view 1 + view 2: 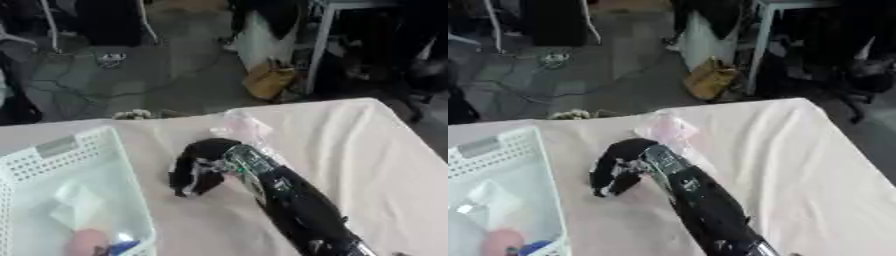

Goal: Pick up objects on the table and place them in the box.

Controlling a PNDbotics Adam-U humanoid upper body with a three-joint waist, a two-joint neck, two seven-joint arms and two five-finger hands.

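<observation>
1. Left eye view: bench (pixel 376 150), covered in a pale cloth, carried all items.
2. Right hand (pixel 199 167), black, reached from the near right edge to mid-bench; fingers curled downward toward the cloth, nothing seen between them.
3. Clear plastic packet (pixel 241 125), pinkish, lay toward the far edge, just beyond the right hand; contact could not be told.
4. White perforated box (pixel 105 150) stood at the bench's left edge, holding a pale packet (pixel 77 202), a pink item (pixel 85 242) and a blue item (pixel 122 247).
5. Right eye view: same layout; the box (pixel 500 145) sat partly out of frame at the left.
</observation>
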